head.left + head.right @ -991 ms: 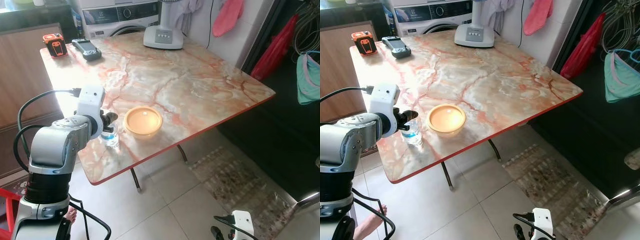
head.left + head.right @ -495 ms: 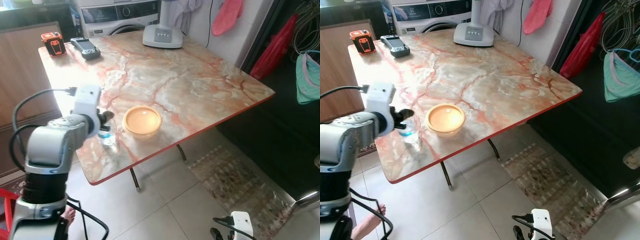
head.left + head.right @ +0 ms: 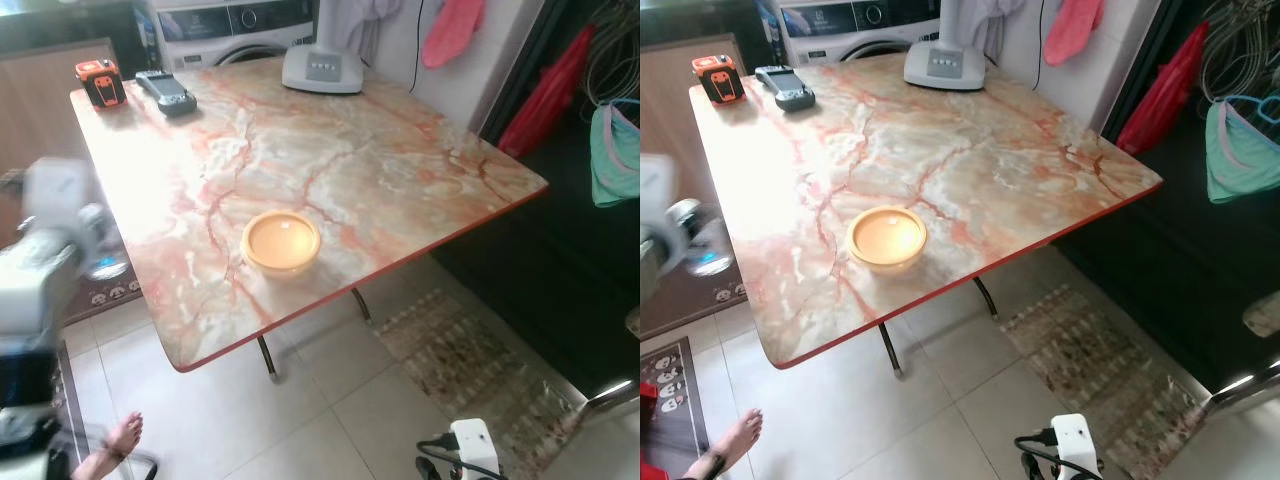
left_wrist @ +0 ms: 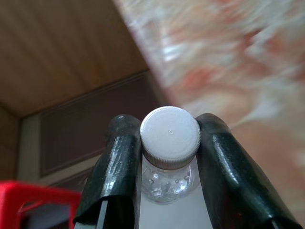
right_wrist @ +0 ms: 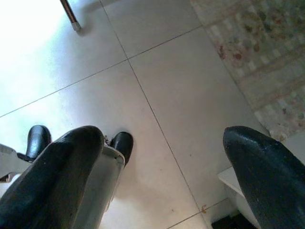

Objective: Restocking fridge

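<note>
A clear water bottle with a white cap [image 4: 170,136] is clamped at the neck between the two black fingers of my left gripper [image 4: 167,128], which is shut on it. In the head views the left arm is a blur at the far left, with the bottle [image 3: 104,266] held off the left edge of the marble table [image 3: 380,160]. An orange bowl [image 3: 281,241] sits near the table's front edge. My right gripper [image 5: 162,162] hangs low over the tiled floor, its fingers wide apart with nothing between them.
An orange tape measure [image 3: 97,82], a dark handheld device [image 3: 165,92] and a white appliance base [image 3: 322,68] stand at the table's far side. A washing machine [image 3: 235,20] is behind. A rug [image 3: 470,360] lies at right, a person's bare foot [image 3: 120,440] at lower left.
My left arm has swung left with the bottle, lifting it off the table beside the bowl and carrying it past the table's left edge. The bowl stays put.
</note>
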You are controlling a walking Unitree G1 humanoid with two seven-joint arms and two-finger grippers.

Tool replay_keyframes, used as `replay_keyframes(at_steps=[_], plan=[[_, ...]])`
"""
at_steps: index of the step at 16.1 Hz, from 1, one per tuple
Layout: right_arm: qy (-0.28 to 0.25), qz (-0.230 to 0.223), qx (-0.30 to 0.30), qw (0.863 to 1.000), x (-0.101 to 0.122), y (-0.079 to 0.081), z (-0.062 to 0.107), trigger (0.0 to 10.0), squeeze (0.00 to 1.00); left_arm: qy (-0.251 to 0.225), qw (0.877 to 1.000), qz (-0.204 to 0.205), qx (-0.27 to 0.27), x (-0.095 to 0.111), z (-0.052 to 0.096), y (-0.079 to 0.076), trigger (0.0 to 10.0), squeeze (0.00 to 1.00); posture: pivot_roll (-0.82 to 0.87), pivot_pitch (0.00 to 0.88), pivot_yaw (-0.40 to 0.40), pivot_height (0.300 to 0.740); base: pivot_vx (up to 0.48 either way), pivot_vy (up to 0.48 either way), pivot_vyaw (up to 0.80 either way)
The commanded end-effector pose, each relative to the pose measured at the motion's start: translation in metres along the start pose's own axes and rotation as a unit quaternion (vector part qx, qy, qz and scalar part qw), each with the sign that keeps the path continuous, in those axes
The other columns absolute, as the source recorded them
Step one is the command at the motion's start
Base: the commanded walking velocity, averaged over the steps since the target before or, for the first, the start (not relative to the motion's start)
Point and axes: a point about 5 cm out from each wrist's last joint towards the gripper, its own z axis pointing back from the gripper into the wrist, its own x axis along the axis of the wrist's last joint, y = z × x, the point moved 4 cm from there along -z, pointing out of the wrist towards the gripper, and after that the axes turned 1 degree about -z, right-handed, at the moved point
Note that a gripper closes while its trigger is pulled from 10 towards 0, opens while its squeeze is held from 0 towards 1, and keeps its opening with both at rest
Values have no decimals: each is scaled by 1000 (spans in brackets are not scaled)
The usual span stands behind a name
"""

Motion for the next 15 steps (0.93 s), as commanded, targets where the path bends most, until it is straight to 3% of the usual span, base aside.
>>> replay_keyframes(at_steps=[1,2,5,6,7,8,9,13,14,15], plan=[[2,3,-1,1000,-2,-3,2,10000,0,-7,1000,-2,3,-9,-2,5,10000,0,70,42,-96,740,0,0,0],[0,5,1,1000,-2,-3,2,10000,0,-1,1000,15,22,-37,-5,13,10000,0,64,41,-90,740,0,0,0],[-2,25,3,1000,-2,-2,2,10000,0,-2,1000,26,-11,-80,-6,-3,10000,0,66,46,-89,740,0,0,0],[-2,36,12,999,-2,0,2,10000,0,4,1000,11,-24,-100,-5,-15,10000,0,58,55,-86,740,0,0,0],[-8,32,11,999,-2,1,2,10000,0,34,999,7,-34,-136,-1,-31,10000,0,51,63,-78,740,0,0,0],[-9,24,11,1000,-3,1,2,10000,0,42,998,13,-44,-147,2,-39,10000,0,51,66,-76,740,0,0,0],[-10,18,12,1000,-5,1,3,10000,0,81,994,11,-74,-184,16,-68,10000,0,49,75,-74,740,0,0,0],[-10,-23,-3,1000,-11,-2,5,10000,0,145,986,18,-85,-235,42,-99,10000,0,38,104,-82,740,0,0,0],[-6,-41,-14,999,-15,-4,5,10000,0,177,981,15,-84,-255,55,-108,10000,0,32,116,-77,740,0,0,0],[-6,-44,-16,999,-16,-5,6,10000,0,183,980,13,-81,-260,58,-110,10000,0,30,119,-77,740,0,0,0]])
